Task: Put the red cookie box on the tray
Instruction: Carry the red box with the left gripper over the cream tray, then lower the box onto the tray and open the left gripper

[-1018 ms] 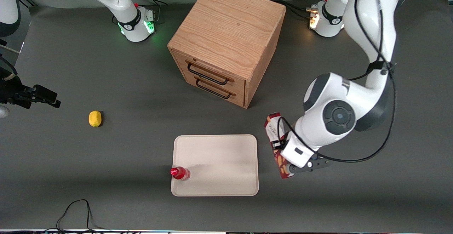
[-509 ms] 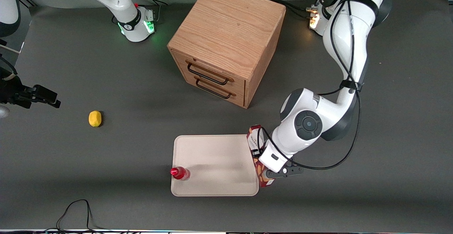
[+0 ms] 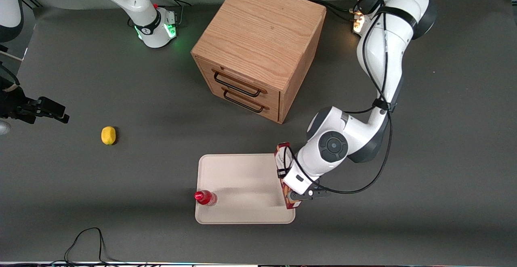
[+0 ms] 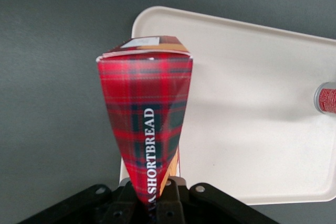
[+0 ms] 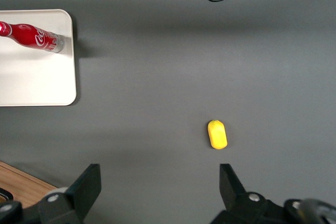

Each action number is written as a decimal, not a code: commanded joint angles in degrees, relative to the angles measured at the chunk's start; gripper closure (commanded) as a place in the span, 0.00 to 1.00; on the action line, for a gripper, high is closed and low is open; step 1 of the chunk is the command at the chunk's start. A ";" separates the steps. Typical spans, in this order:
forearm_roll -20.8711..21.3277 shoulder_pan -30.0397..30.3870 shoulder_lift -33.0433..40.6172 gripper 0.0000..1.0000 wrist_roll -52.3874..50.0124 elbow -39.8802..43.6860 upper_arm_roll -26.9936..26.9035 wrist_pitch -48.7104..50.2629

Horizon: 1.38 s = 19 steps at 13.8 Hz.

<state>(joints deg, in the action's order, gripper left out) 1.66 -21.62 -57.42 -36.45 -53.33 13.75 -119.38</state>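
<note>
Dark grey matting covers the table (image 3: 121,77), and the biggest thing on it is a wooden drawer cabinet (image 3: 258,49) with two black-handled drawers facing the front camera at an angle. The working arm (image 3: 379,69) reaches down from its base past the cabinet toward the tray's end.

Nearer the front camera than the cabinet lies the tray (image 3: 242,174), cream-white with rounded corners and a low rim. A small red bottle (image 3: 205,197) stands on it at the corner toward the parked arm's end, nearest the front camera.

The red cookie box (image 3: 286,176) is held on edge above the tray's rim at the working arm's end, its length running along that edge. In the wrist view the box (image 4: 145,129) shows red tartan with the word SHORTBREAD, hanging over the tray's (image 4: 252,103) border so that part is above the tray and part above the bare mat. The gripper (image 3: 291,189) is clamped on the box, its fingers (image 4: 173,195) pressed against the narrow end.

A yellow lemon (image 3: 108,135) lies well apart, toward the parked arm's end of the table.
</note>
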 commanded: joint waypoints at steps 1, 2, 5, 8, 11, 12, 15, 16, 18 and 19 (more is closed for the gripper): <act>-0.25 -1.15 -2.08 1.00 -2.74 3.06 -0.48 -0.76; -0.25 -1.49 -2.52 1.00 -2.83 3.06 -0.48 -1.29; -0.25 -1.67 -3.66 1.00 -3.01 3.06 -0.65 -2.52; -0.25 -1.94 -4.46 1.00 -3.01 2.80 -0.83 -3.92; -0.25 -1.94 -4.90 1.00 -3.27 2.36 -0.83 -5.07; -0.25 -1.94 -5.16 1.00 -3.27 2.36 -0.83 -5.50; -0.17 -1.94 -5.25 0.45 -3.18 1.66 -0.83 -6.73; 0.01 -1.94 -5.25 0.06 -3.18 1.57 -0.92 -6.91; 0.27 -2.03 -5.25 0.00 -3.18 1.48 -0.92 -7.00; 0.36 -2.03 -5.25 0.00 -3.10 1.39 -0.92 -6.92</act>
<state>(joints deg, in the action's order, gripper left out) 1.62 -22.64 -61.99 -38.41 -53.38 13.69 -126.08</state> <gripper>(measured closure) 0.467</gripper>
